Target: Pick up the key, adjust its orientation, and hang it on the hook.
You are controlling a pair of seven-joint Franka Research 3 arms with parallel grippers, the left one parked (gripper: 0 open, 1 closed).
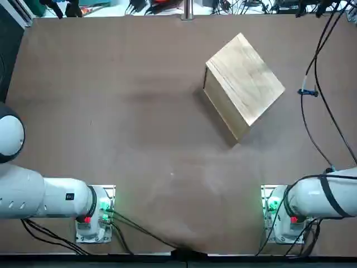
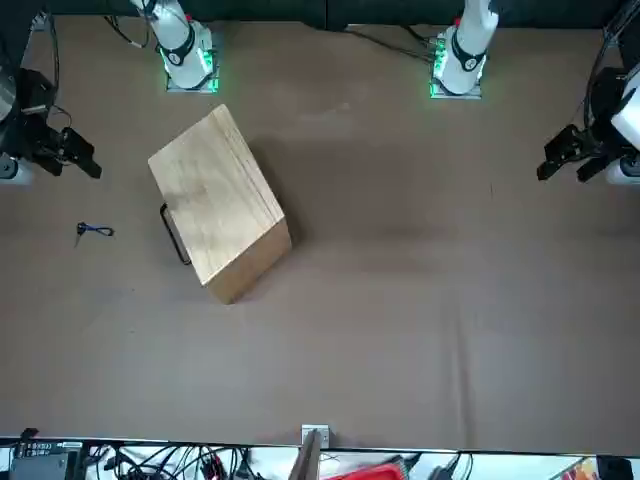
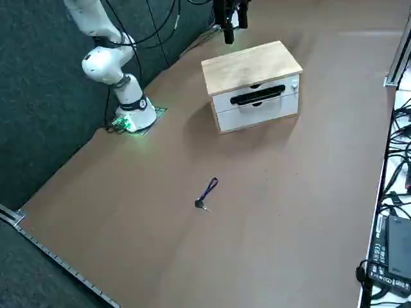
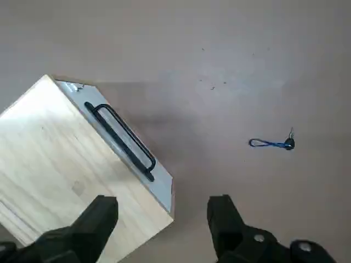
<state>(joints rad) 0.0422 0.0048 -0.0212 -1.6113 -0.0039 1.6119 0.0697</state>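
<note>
The key (image 3: 207,194) is a tiny dark piece with a blue loop. It lies flat on the brown table, apart from the wooden box (image 3: 252,64), and shows too as the key (image 4: 272,143), the key (image 2: 95,231) and the key (image 1: 305,92). My right gripper (image 4: 162,213) hangs open and empty, high above the table over the box's front corner, well clear of the key. It also shows as the gripper (image 2: 78,155) and the gripper (image 3: 228,29). A long black bar (image 4: 123,139) sits on the box's pale front face; I cannot tell if it is the hook.
The wooden box (image 1: 244,85) stands turned at an angle on the right half of the table (image 1: 111,111). A black cable (image 1: 318,111) trails along the right edge near the key. Cables and gear lie beyond the far table edge.
</note>
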